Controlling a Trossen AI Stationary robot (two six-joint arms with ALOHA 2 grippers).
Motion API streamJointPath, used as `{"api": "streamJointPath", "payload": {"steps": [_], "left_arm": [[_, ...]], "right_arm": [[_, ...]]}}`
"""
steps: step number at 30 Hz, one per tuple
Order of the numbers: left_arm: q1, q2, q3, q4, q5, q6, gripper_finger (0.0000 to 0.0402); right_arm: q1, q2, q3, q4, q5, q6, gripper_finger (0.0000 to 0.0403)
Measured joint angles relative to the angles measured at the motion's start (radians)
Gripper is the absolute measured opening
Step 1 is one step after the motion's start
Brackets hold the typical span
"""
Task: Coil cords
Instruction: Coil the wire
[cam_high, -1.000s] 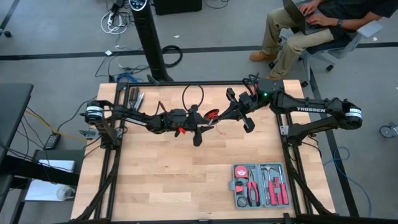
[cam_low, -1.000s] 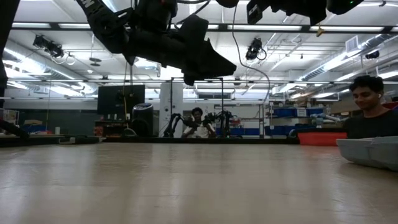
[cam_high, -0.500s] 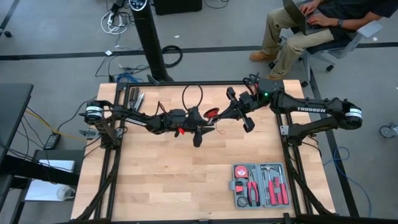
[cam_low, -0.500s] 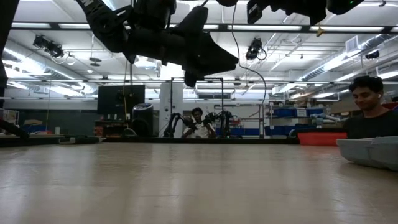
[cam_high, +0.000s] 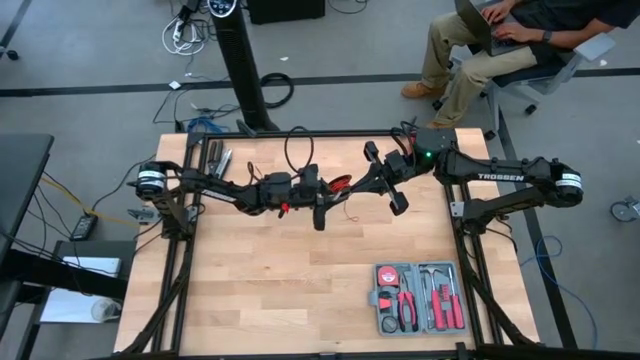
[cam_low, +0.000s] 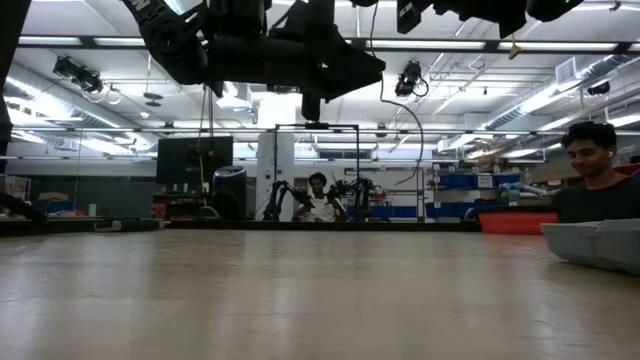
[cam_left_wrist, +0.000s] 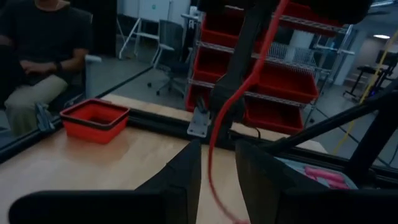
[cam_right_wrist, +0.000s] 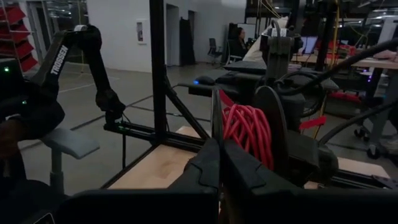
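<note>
Above the wooden surface (cam_high: 270, 290), both arms are held raised near the far edge. The red cord (cam_right_wrist: 249, 134), a small wound bundle, is pinched by the right pincer (cam_right_wrist: 219, 163), and its loose strand runs between the slightly spread fingers of the left pincer (cam_left_wrist: 216, 163). Winding is judged to be in hand; another turn around the bundle is called for next.

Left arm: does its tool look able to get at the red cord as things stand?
Probably yes. A strand of the red cord runs through the gap between the open fingers of the left tool, and nothing blocks it. Closing should catch it.
</note>
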Motion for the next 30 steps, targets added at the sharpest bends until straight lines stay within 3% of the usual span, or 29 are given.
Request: {"api": "streamJointPath", "payload": {"steps": [9, 11, 13, 16, 24, 30], "left_arm": [[0.000, 0.000, 0.024, 0.013, -0.003, 0.047, 0.0099], [-0.001, 0.000, 0.032, -0.007, 0.004, 0.061, 0.0076], [-0.001, 0.000, 0.043, -0.044, 0.030, 0.080, 0.0028], [-0.001, 0.000, 0.047, -0.073, 0.041, 0.083, 0.0007], [0.003, 0.000, 0.047, -0.092, 0.046, 0.104, 0.0001], [0.006, 0.000, 0.047, -0.172, 0.147, 0.066, 0.0001]], "right_arm": [[0.000, 0.008, 0.000, 0.009, 0.002, 0.000, 0.0002], [0.000, 0.014, 0.000, 0.009, 0.002, -0.001, 0.0002], [0.000, 0.014, 0.000, 0.005, 0.002, -0.001, 0.0002], [0.000, 0.012, 0.000, 0.005, 0.002, -0.001, 0.0002], [0.000, 0.006, 0.000, 0.000, -0.002, -0.001, 0.0002], [-0.005, 0.003, 0.000, -0.012, 0.001, -0.001, 0.0002]]}}
